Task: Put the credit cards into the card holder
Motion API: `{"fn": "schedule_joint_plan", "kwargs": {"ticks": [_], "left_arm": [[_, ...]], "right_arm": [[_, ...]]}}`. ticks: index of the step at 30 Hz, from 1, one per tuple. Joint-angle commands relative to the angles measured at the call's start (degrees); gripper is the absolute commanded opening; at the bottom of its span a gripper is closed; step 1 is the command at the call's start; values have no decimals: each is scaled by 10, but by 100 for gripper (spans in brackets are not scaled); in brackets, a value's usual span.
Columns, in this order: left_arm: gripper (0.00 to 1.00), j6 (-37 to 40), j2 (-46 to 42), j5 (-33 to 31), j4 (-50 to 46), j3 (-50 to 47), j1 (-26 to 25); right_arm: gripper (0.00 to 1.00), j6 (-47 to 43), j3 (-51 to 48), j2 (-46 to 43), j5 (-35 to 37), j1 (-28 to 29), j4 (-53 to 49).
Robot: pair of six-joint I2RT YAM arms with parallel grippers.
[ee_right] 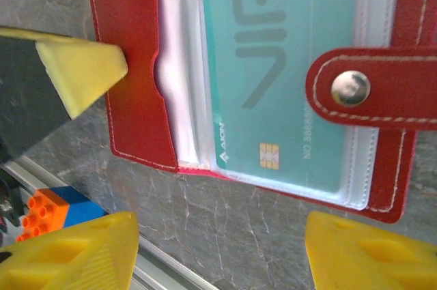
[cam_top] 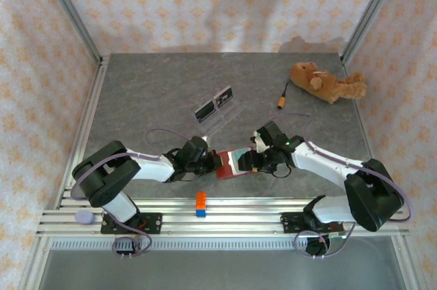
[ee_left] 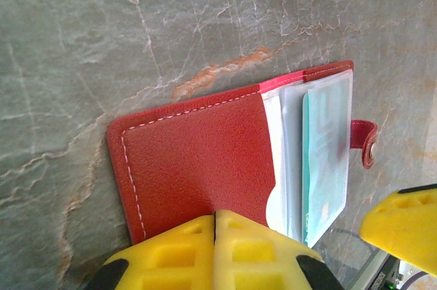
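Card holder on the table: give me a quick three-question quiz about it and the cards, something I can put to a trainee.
1. True or false: the teal card already sits in a clear sleeve of the open card holder.
2. The right claw has its fingers: A spread apart, B pressed together, C clamped on the teal card?
3. How many dark cards lie on the clear tray farther back?
Key: 1 true; 2 A; 3 two.
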Motion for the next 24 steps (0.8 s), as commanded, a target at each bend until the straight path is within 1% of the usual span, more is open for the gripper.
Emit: {"fn": "schedule_joint_plan", "kwargs": {"ticks": [1,6,11,21,24], "left_arm": [[1,6,11,-10,-40,-16,5],[1,5,11,-10,-39,-17,5],[1,4,11,-10,-38,-19,5],[1,3,8,-12,-38,-21,6],[1,3,5,-14,-39,-22,5]], "right_arm": [[66,-12,-6,17,-33,-23,20],[66,-25,-3,39,-38,-34,22],[72,-36,-3,56,-21,-34,19],[77,-40,0,50,12,-35,7],[77,-41,2,46,7,-35,6]]}}
